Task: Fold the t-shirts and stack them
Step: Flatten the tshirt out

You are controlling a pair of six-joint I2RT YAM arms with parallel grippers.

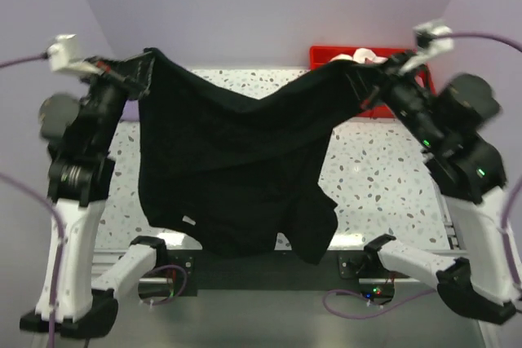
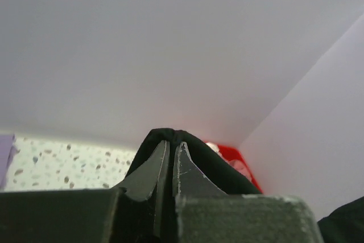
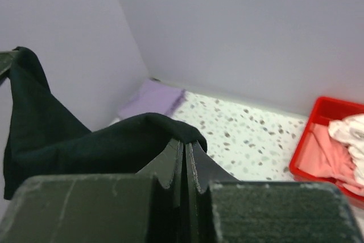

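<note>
The large black t-shirt (image 1: 228,169) hangs in the air, stretched between both grippers above the table, its lower edge drooping near the front edge. My left gripper (image 1: 149,67) is shut on its upper left corner; the cloth wraps over the tips in the left wrist view (image 2: 170,140). My right gripper (image 1: 359,71) is shut on its upper right corner, cloth bunched over the tips in the right wrist view (image 3: 185,140). A folded lavender t-shirt (image 3: 151,98) lies at the table's far left. Pale pink and white t-shirts (image 3: 347,146) lie in the red tray.
The red plastic tray (image 1: 326,55) stands at the back right against the wall, also in the right wrist view (image 3: 307,157). The speckled white tabletop (image 1: 383,177) is walled by pale purple panels at back and sides.
</note>
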